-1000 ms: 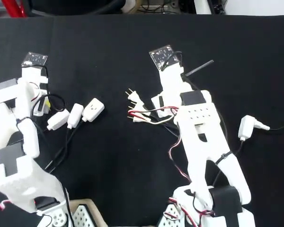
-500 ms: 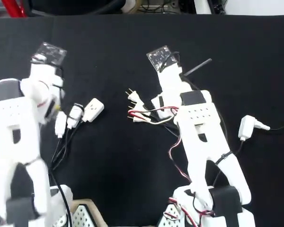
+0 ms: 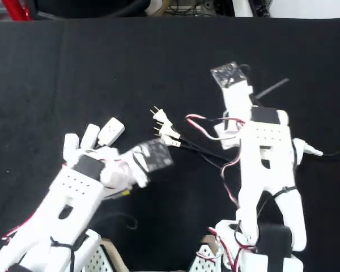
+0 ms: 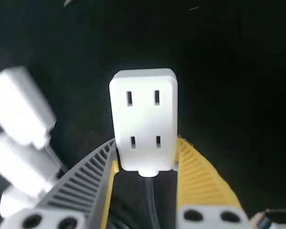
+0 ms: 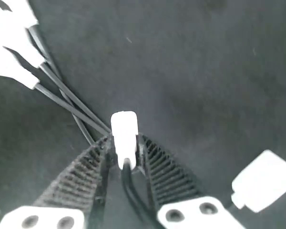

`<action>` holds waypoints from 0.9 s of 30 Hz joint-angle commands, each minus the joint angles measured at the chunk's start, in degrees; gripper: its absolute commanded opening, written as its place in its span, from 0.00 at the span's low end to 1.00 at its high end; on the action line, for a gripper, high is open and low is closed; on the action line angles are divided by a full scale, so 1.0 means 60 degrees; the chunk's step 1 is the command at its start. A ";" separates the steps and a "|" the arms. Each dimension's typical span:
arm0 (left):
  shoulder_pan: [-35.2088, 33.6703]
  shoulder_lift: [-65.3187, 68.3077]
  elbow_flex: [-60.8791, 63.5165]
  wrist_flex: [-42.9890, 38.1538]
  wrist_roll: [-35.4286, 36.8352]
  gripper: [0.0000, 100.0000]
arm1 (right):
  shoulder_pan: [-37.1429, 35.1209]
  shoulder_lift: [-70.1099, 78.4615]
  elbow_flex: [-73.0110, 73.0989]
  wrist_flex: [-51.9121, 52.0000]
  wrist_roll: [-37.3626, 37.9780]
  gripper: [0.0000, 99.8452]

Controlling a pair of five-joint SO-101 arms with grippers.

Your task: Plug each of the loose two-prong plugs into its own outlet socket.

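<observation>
Left gripper [image 4: 144,151] clamps outlet socket [image 4: 143,114], slotted face exposed ahead of it; right gripper [image 5: 125,145] clamps plug [image 5: 124,128]. Advise squaring prongs to slots before pressing home

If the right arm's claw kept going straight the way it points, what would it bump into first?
Nothing stands ahead of the right gripper beyond the plug in its jaws: just bare black table, which it would probably reach first, though depth is unclear. The loose plugs lie off that line.
</observation>
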State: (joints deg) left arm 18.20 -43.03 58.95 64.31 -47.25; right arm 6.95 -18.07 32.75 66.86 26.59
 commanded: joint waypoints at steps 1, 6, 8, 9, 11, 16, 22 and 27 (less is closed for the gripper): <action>0.1590 -0.0249 0.0022 -0.0864 -0.0205 0.03 | 0.0894 -0.0110 -0.0725 0.0440 0.0132 0.01; 0.2894 0.0161 -0.0066 -0.2271 -0.0161 0.03 | 0.1568 -0.0110 -0.0725 0.0527 0.0088 0.01; 0.3143 0.0747 -0.0168 -0.2637 -0.0161 0.03 | 0.1582 -0.0125 -0.0696 0.0513 0.0059 0.01; 0.3099 0.1128 -0.0256 -0.2813 -0.0161 0.03 | 0.1582 -0.0125 -0.0696 0.0513 0.0059 0.01; 0.2674 0.2007 -0.0593 -0.3150 -0.0161 0.03 | 0.1553 -0.0125 -0.0696 0.0513 0.0059 0.01; 0.1575 0.4454 -0.2278 -0.3297 0.0674 0.03 | 0.1407 -0.0183 -0.0711 0.0498 0.0044 0.01; 0.1355 0.6227 -0.3963 -0.2740 0.2491 0.14 | 0.0923 -0.1223 -0.0168 0.0498 0.0044 0.01; 0.1399 0.6330 -0.4418 -0.1700 0.2505 0.29 | 0.0835 -0.2117 0.0359 0.0498 0.0059 0.01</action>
State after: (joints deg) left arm 26.99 -5.05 36.79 50.42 -33.19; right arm 12.57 -27.12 34.59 69.76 27.03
